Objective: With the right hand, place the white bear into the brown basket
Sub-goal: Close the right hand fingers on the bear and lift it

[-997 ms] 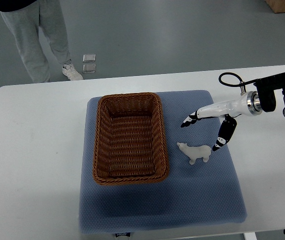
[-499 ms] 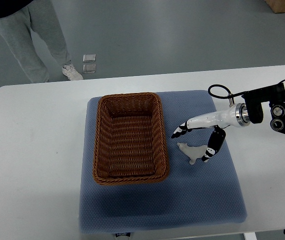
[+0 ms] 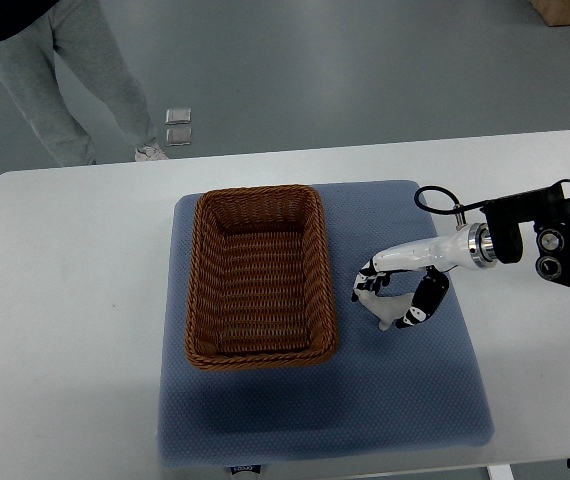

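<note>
white bear [image 3: 385, 309] on blue mat [image 3: 405, 400], right hand [image 3: 397, 295] fingers curled around it, not lifted; brown basket [image 3: 259, 352] empty, transfer pending.

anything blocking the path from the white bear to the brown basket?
Nothing visible. The white bear sits on the blue mat just right of the brown basket, with the right hand closing around it. Only bare mat and the basket's own right wall lie between; the basket is empty.
</note>
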`<state>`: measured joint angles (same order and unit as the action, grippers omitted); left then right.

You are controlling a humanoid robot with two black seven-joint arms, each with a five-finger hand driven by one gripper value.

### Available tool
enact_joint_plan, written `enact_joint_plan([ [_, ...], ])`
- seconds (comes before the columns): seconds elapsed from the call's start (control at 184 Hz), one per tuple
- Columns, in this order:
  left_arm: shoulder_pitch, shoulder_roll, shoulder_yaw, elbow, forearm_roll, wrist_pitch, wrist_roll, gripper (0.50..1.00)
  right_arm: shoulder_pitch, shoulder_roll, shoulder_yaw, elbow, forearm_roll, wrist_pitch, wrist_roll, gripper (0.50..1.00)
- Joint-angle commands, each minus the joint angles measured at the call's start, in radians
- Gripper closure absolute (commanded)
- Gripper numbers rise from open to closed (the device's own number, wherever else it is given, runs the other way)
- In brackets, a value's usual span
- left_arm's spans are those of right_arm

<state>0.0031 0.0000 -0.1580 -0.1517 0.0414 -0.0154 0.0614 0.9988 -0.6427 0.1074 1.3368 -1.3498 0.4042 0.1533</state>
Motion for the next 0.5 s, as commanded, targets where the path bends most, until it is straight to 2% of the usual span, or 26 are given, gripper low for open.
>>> enact_joint_plan([
  [0.0, 0.0, 0.0, 0.0, 0.0, 0.0, 0.0, 0.0, 0.5, -0.003, 0.002, 0.0, -0.001, -0.002, -0.001, 0.0, 0.775],
  [0.043, 0.0, 0.0, 0.0, 0.0, 0.0, 0.0, 0.0, 0.5, -0.008, 0.006, 0.0, -0.001, -0.005, 0.001, 0.0, 0.789],
  [0.304, 0.0, 0.0, 0.0, 0.001, 0.0, 0.0, 0.0, 0.5, -0.012, 0.014, 0.0, -0.002, -0.017, 0.001, 0.0, 0.957],
  [0.401, 0.0, 0.0, 0.0, 0.0, 0.0, 0.0, 0.0, 0.5, -0.009, 0.012, 0.0, -0.002, -0.017, 0.001, -0.001, 0.983],
  [0.493, 0.0, 0.0, 0.0, 0.0, 0.0, 0.0, 0.0, 0.5, -0.003, 0.006, 0.002, -0.002, -0.017, 0.001, 0.0, 0.983],
])
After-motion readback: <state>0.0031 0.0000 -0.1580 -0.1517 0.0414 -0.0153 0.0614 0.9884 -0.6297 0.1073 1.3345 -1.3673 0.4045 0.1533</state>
